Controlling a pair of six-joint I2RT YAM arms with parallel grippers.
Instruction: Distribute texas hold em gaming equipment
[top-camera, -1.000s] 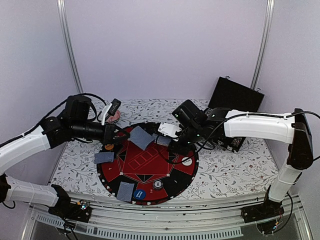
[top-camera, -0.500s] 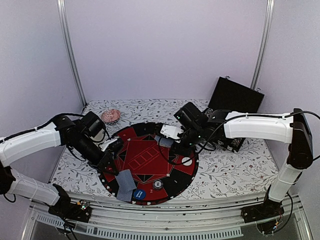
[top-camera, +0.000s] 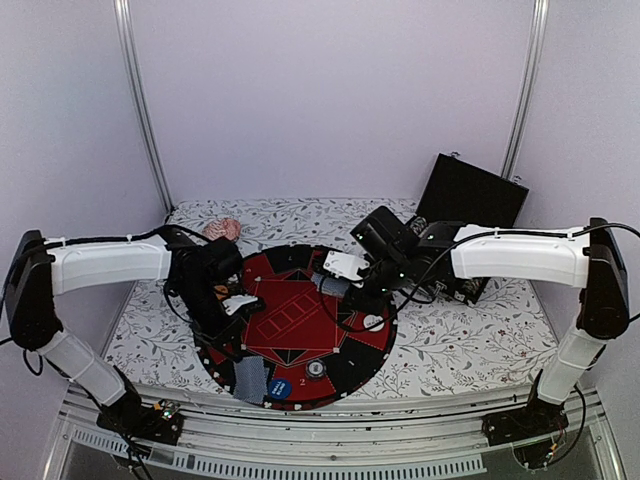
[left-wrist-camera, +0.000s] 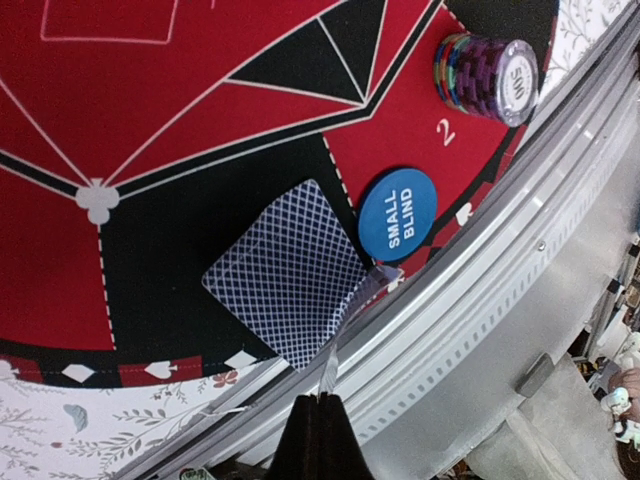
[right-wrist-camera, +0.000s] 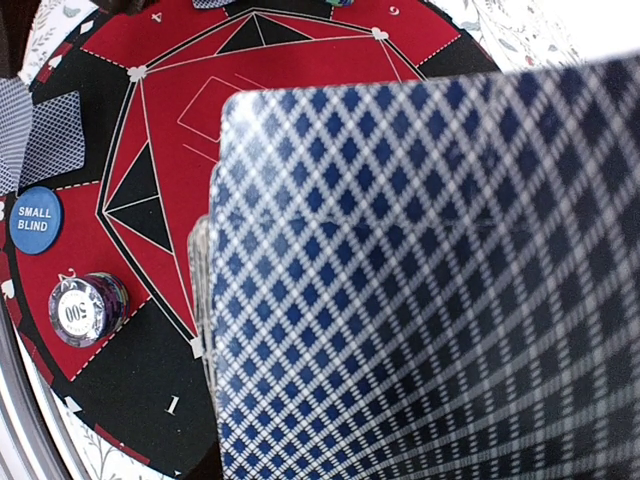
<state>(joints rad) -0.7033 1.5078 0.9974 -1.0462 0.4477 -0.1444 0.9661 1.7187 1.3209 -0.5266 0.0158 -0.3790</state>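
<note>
Left jaws pinched shut, thin edge-on sliver at tips, maybe a card, can't tell | right jaws clamped on deck (right-wrist-camera: 420, 270) over far side of mat (top-camera: 300, 335) | dealt cards (left-wrist-camera: 285, 285) face down at near rim beside small-blind disc (left-wrist-camera: 398, 214); chip stack (left-wrist-camera: 487, 75) placed | right-side seats show no cards; roughly early-to-mid deal.

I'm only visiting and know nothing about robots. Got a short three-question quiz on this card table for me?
1. True or false: the blue disc reads "BIG BLIND".
2. Which number is printed on the mat right beside the stack of chips? A) 2 B) 5 C) 8
3. What is the right gripper holding?
Key: 1 false, it reads "SMALL BLIND"; 2 A; 3 a deck of cards.
</note>
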